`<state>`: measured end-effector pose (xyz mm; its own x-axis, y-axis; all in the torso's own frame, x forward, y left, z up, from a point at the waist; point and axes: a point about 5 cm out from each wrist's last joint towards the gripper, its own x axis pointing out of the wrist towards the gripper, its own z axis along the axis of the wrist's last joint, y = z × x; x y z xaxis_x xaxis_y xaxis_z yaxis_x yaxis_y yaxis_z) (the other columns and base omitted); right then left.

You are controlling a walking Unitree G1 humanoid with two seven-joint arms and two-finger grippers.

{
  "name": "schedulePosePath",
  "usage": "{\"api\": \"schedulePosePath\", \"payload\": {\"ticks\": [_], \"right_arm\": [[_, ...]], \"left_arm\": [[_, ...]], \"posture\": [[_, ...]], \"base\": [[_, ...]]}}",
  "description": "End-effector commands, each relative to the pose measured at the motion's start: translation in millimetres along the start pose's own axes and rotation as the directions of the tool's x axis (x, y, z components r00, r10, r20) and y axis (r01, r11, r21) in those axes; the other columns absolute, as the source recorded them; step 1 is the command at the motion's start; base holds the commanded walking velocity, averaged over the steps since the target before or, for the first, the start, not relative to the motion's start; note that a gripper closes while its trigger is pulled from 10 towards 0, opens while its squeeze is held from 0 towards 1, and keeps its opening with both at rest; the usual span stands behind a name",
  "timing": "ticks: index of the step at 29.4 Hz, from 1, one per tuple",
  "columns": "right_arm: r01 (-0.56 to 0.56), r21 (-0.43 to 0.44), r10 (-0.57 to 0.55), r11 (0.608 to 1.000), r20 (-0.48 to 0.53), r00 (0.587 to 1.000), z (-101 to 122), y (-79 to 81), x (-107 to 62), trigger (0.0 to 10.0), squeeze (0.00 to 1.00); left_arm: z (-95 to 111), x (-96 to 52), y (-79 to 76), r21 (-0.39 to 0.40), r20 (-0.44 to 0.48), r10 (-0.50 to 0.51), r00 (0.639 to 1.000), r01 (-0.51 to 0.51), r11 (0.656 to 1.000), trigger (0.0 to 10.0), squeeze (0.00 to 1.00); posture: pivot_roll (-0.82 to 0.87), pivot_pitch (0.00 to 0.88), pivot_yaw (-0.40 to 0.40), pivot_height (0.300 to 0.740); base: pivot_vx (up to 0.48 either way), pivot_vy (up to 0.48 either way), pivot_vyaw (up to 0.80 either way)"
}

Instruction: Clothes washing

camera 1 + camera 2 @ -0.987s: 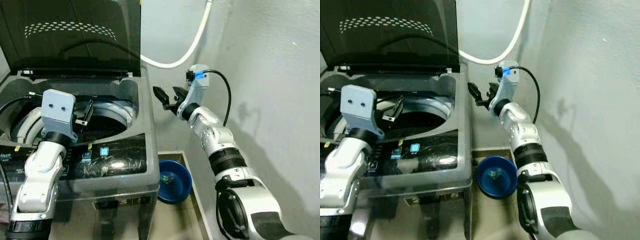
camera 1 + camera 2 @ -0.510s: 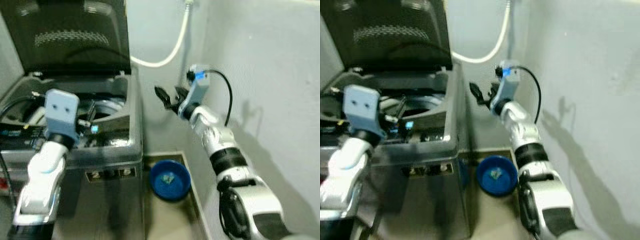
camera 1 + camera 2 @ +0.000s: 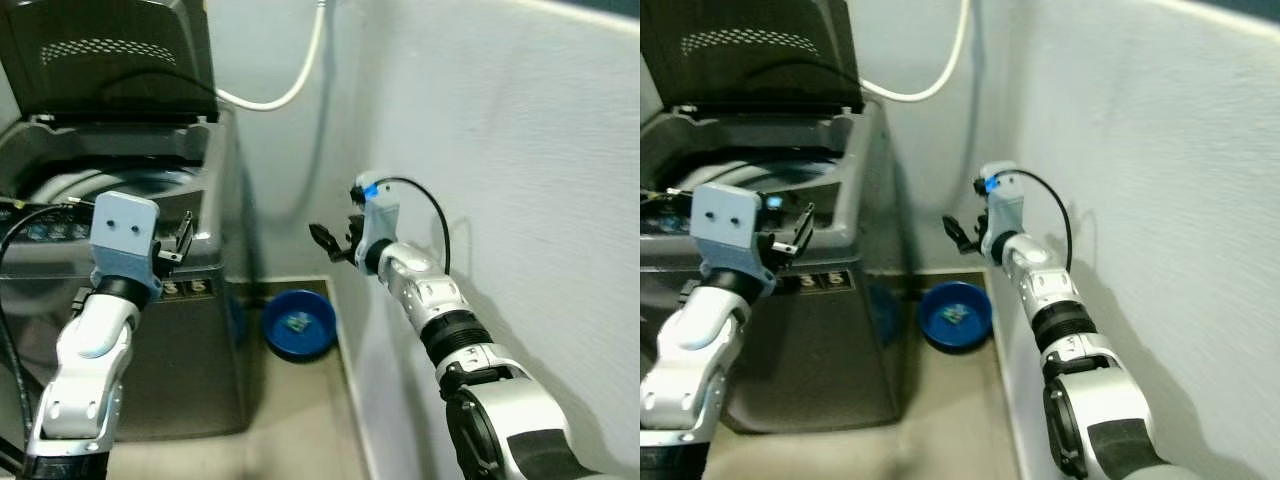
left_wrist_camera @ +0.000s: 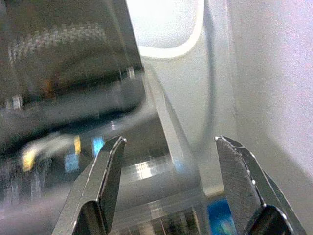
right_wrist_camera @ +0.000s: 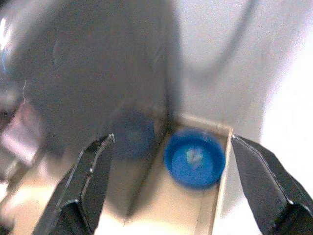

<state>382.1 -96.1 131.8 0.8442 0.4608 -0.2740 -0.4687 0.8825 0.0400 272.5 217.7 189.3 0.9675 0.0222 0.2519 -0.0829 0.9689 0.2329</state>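
A grey top-loading washing machine (image 3: 150, 200) stands at the left with its dark lid (image 3: 110, 60) raised; its drum opening (image 3: 90, 185) shows at the top. My left gripper (image 3: 183, 238) hangs open in front of the machine's upper front edge, holding nothing. In the left wrist view its fingers (image 4: 105, 181) frame the machine's top and control panel. My right gripper (image 3: 330, 240) is open in the air to the right of the machine, over the gap by the wall. Its fingers (image 5: 85, 181) frame a blue basin (image 5: 194, 156) in the right wrist view.
The blue basin (image 3: 298, 322) sits on the floor between the machine and the right wall (image 3: 500, 150). A white hose (image 3: 290, 85) curves down the back wall behind the lid. Beige floor (image 3: 290, 420) lies in front of the machine.
The camera has pulled back and swung right, so the machine now sits farther left and higher in view. Both grippers stay open and empty; the right one sits lower in the view.
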Motion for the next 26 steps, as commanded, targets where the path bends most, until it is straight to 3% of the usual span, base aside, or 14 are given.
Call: {"api": "schedulePosePath", "payload": {"ticks": [1, 2, 3, 4, 6, 8, 9, 11, 13, 15, 17, 18, 22, 26], "right_arm": [[-0.018, -0.014, 0.017, 1.0, -0.074, 0.997, -20.2, 6.2, 0.3, 10.0, 0.0], [-0.02, -0.019, 0.018, 1.0, -0.124, 0.992, -36.8, 7.4, -2.1, 10.0, 0.0], [-0.02, -0.019, 0.018, 1.0, -0.124, 0.992, -36.8, 7.4, -2.1, 10.0, 0.0], [-0.025, -0.023, 0.02, 0.999, -0.168, 0.986, -51.9, 9.1, -5.0, 10.0, 0.0], [-0.025, -0.023, 0.02, 0.999, -0.168, 0.986, -51.9, 9.1, -5.0, 10.0, 0.0], [-0.039, -0.024, 0.032, 0.999, -0.233, 0.972, -73.5, 13.1, -9.7, 10.0, 0.0], [-0.039, -0.024, 0.032, 0.999, -0.233, 0.972, -73.5, 13.1, -9.7, 10.0, 0.0], [-0.057, -0.047, 0.04, 0.997, -0.302, 0.952, -95.6, 17.8, -15.4, 10.0, 0.0], [-0.057, -0.047, 0.04, 0.997, -0.302, 0.952, -95.6, 17.8, -15.4, 10.0, 0.0], [-0.089, -0.084, 0.051, 0.992, -0.377, 0.925, -119.6, 22.4, -23.8, 10.0, 0.0], [-0.089, -0.084, 0.051, 0.992, -0.377, 0.925, -119.6, 22.4, -23.8, 10.0, 0.0], [-0.1, -0.12, 0.04, 0.988, -0.419, 0.907, -133.1, 22.4, -30.0, 10.0, 0.0], [-0.105, -0.153, 0.014, 0.983, -0.505, 0.863, -161.4, 18.8, -46.8, 10.0, 0.0], [-0.105, -0.162, 0.002, 0.981, -0.536, 0.844, -171.9, 16.8, -54.3, 10.0, 0.0]], "left_arm": [[-8.0, -2.7, 0.9, -0.023, -0.031, 0.017, 0.999, -0.018, 1.0, 10.0, 0.0], [-20.0, -11.8, 1.7, -0.047, -0.073, 0.034, 0.997, -0.038, 0.998, 10.0, 0.0], [-20.0, -11.8, 1.7, -0.047, -0.073, 0.034, 0.997, -0.038, 0.998, 10.0, 0.0], [-39.2, -25.2, 3.0, -0.059, -0.142, 0.056, 0.988, -0.065, 0.996, 10.0, 0.0], [-39.2, -25.2, 3.0, -0.059, -0.142, 0.056, 0.988, -0.065, 0.996, 10.0, 0.0], [-74.8, -54.6, 8.0, -0.066, -0.279, 0.116, 0.953, -0.14, 0.988, 10.0, 0.0], [-74.8, -54.6, 8.0, -0.066, -0.279, 0.116, 0.953, -0.14, 0.988, 10.0, 0.0], [-108.8, -85.8, 15.4, -0.066, -0.417, 0.188, 0.889, -0.236, 0.97, 10.0, 0.0], [-108.8, -85.8, 15.4, -0.066, -0.417, 0.188, 0.889, -0.236, 0.97, 10.0, 0.0], [-134.9, -112.9, 20.4, -0.074, -0.524, 0.237, 0.818, -0.321, 0.944, 10.0, 0.0], [-134.9, -112.9, 20.4, -0.074, -0.524, 0.237, 0.818, -0.321, 0.944, 10.0, 0.0], [-144.4, -123.9, 21.0, -0.071, -0.563, 0.249, 0.788, -0.347, 0.935, 10.0, 0.0], [-157.5, -139.5, 18.8, -0.07, -0.616, 0.256, 0.745, -0.376, 0.924, 10.0, 0.0], [-161.6, -144.3, 17.4, -0.07, -0.631, 0.257, 0.732, -0.383, 0.921, 10.0, 0.0]], "posture": [[0.18, 0.0, -0.069, 0.74], [0.18, 0.0, -0.066, 0.74], [0.18, 0.0, -0.066, 0.74], [0.18, 0.0, -0.066, 0.74], [0.18, 0.0, -0.066, 0.74], [0.19, 0.0, -0.068, 0.74], [0.19, 0.0, -0.068, 0.74], [0.19, 0.0, -0.07, 0.74], [0.19, 0.0, -0.07, 0.74], [0.2, 0.0, -0.073, 0.74], [0.2, 0.0, -0.073, 0.74], [0.2, 0.0, -0.076, 0.74], [0.19, 0.0, -0.078, 0.74], [0.19, 0.0, -0.078, 0.74]], "base": [[0.0, 0.0, 0.0], [0.0, 0.0, 0.0], [0.0, 0.0, 0.0], [0.0, 0.0, 0.0], [0.0, 0.0, 0.0], [0.0, 0.0, 0.0], [0.0, 0.0, 0.0], [0.0, 0.24, 0.0], [0.0, 0.48, 0.0], [0.0, 0.48, 0.0], [0.0, 0.48, 0.0], [0.0, 0.48, 0.0], [0.0, 0.48, 0.0], [0.0, 0.469, 0.0]]}}
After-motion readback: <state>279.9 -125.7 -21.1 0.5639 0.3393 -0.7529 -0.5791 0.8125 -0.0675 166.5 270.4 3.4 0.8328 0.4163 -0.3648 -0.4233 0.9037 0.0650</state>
